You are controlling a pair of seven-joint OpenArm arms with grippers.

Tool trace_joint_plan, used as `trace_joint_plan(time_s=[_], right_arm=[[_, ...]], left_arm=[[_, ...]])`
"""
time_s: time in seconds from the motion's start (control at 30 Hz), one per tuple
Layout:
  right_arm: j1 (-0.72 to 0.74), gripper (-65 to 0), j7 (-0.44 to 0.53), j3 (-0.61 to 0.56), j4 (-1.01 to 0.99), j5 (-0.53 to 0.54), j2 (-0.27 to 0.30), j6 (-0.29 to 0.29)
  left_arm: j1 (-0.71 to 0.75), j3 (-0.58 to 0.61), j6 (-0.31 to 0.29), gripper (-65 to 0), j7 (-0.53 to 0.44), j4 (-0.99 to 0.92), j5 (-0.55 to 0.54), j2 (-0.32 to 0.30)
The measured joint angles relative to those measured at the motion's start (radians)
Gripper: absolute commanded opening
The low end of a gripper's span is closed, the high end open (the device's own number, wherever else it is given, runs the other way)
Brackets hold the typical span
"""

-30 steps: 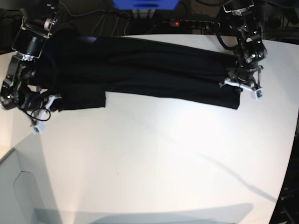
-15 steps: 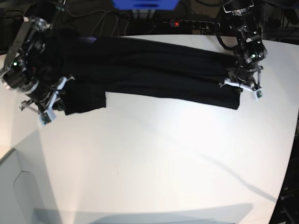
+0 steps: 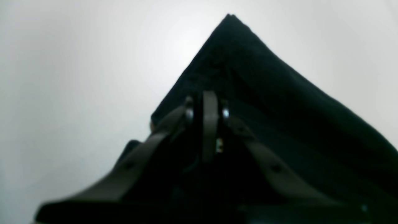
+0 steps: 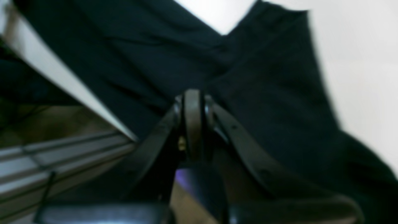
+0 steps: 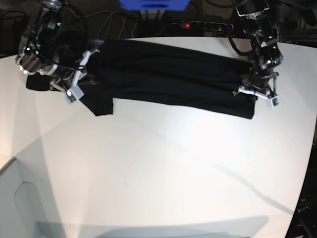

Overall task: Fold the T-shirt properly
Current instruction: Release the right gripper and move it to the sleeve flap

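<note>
Fold step underway: black cloth T-shirt (image 5: 168,79) lies as a long band across the far side of the white table (image 5: 163,168). Left gripper (image 5: 257,92) and right gripper (image 5: 74,84) each pinch an end. Next, probably open the right gripper to let go of its end.

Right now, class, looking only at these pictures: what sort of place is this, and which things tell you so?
Most likely a robotics lab or test bench. A bare white table holds only a black T-shirt, two robot arms work at its ends, and a power strip with cables lies behind.
</note>
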Motion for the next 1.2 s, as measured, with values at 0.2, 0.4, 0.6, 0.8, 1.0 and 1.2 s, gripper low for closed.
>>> trace_joint_plan(time_s=[0.2,0.4,0.6,0.8,1.0,1.2], right_arm=[[-0.008,-65.0,0.003,-0.088,0.000,0.050,-0.002,0.000],[0.010,-63.2,0.003,-0.130,0.000,0.049,-0.004,0.000],[0.075,-53.3,0.077,-0.038,0.000,0.048,0.001,-0.002],[0.061,-51.3,0.301,-0.036,0.000,0.047,0.096,-0.115],[0.011,-51.4,0.589,-0.141,-0.001,-0.137,0.194,-0.212],[-0.105,-51.1,0.964,-0.206,-0.001,-0.620,0.170,-0.227]], left_arm=[[-0.003,0.000,0.000,-65.0,-0.003,-0.003,0.000,0.000],[-0.003,0.000,0.000,-65.0,-0.003,-0.003,-0.001,0.000],[-0.003,0.000,0.000,-65.0,-0.004,-0.003,-0.001,0.000],[-0.006,0.000,-0.003,-65.0,-0.003,-0.005,-0.001,0.000],[-0.028,0.000,-0.008,-65.0,-0.026,-0.046,-0.006,-0.001],[-0.036,-0.001,-0.015,-65.0,-0.030,-0.062,-0.011,-0.003]])
